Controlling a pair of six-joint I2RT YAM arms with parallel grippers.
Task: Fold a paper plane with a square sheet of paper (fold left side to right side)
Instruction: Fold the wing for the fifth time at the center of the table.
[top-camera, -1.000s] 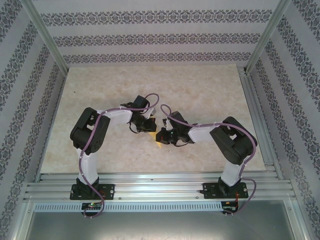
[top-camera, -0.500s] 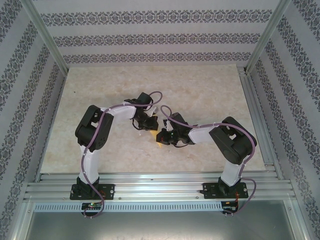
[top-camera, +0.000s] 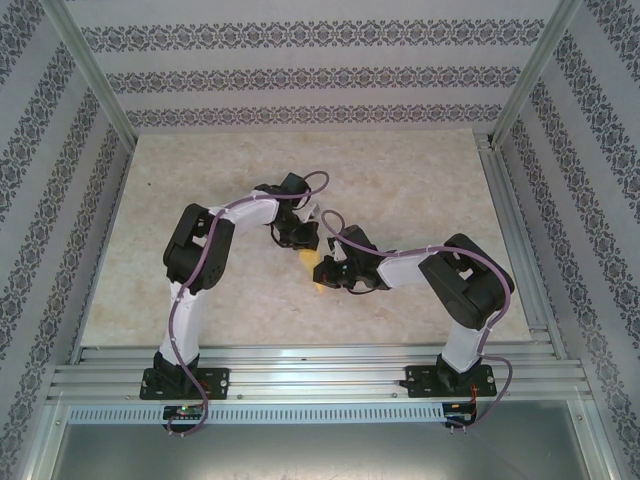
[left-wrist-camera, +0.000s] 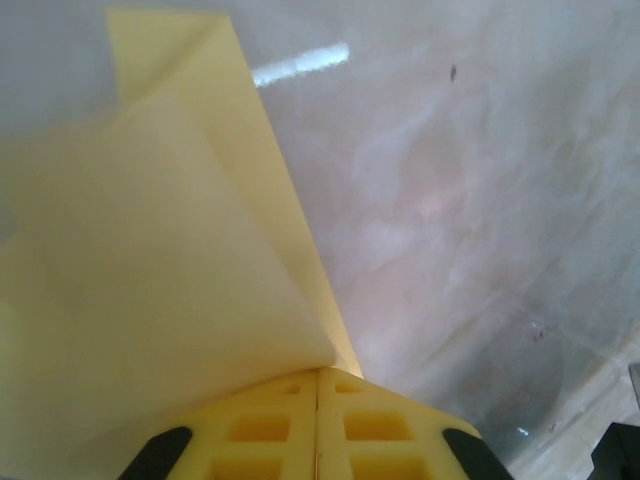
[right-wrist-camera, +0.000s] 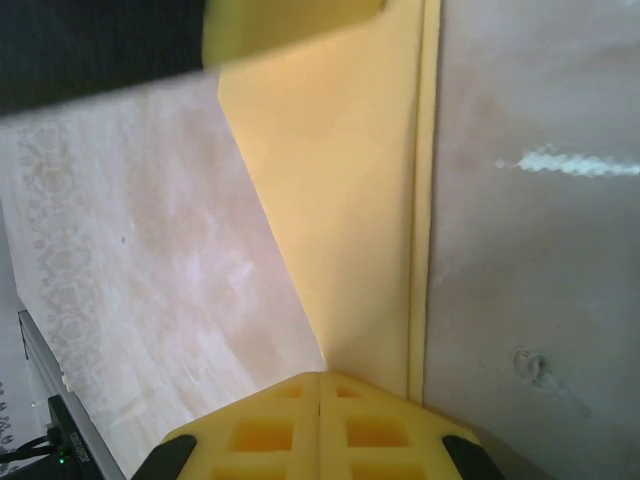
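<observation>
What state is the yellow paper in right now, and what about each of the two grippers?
yellow paper, folded over itself, creased edges showing.
left gripper, shut on the yellow paper, pads pressed together.
right gripper, shut on the yellow paper, pads pressed together.

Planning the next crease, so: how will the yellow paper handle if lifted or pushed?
Probably floppy: the yellow paper bows up from the shut left end effector instead of lying flat. Likely very light and thin, so it may slide on the smooth table.
</observation>
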